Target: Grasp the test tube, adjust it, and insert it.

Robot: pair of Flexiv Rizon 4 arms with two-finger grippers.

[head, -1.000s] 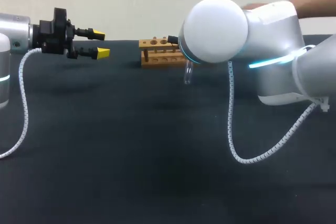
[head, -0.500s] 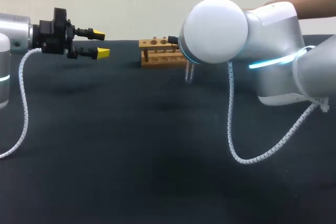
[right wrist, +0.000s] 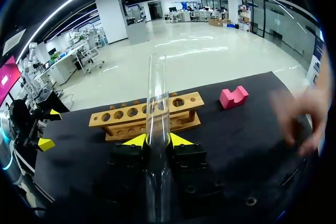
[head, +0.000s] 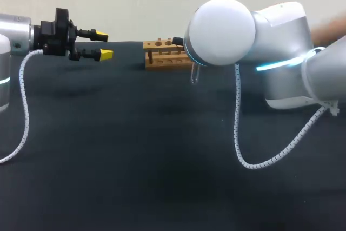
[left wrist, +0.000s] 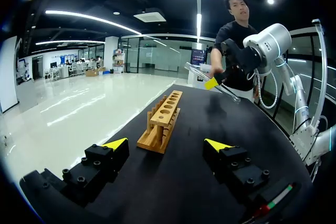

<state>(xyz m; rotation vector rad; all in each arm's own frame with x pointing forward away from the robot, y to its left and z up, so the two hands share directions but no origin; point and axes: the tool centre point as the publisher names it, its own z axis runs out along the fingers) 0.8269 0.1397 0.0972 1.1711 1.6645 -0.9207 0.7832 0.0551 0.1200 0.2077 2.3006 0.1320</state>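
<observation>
A clear glass test tube (right wrist: 156,98) stands between the yellow tips of my right gripper (right wrist: 156,140), which is shut on it. From above, only the tube's lower end (head: 194,74) shows, hanging under my right arm's big white joint (head: 221,24); the gripper itself is hidden there. The wooden rack (head: 165,53) with a row of holes lies on the black table just ahead of the tube (left wrist: 210,80). The same rack (right wrist: 147,116) sits right behind the held tube. My left gripper (head: 102,45) hovers open and empty to the left of the rack (left wrist: 160,124).
A pink notched block (right wrist: 233,97) lies on the table to the right of the rack. A person's blurred hand (right wrist: 299,114) is over the table's right part, beside my right arm. A white coiled cable (head: 238,128) hangs from the right arm.
The person's arm at the upper right has pulled back towards the right edge. The tube's lower end has risen a little. My left arm has not moved.
</observation>
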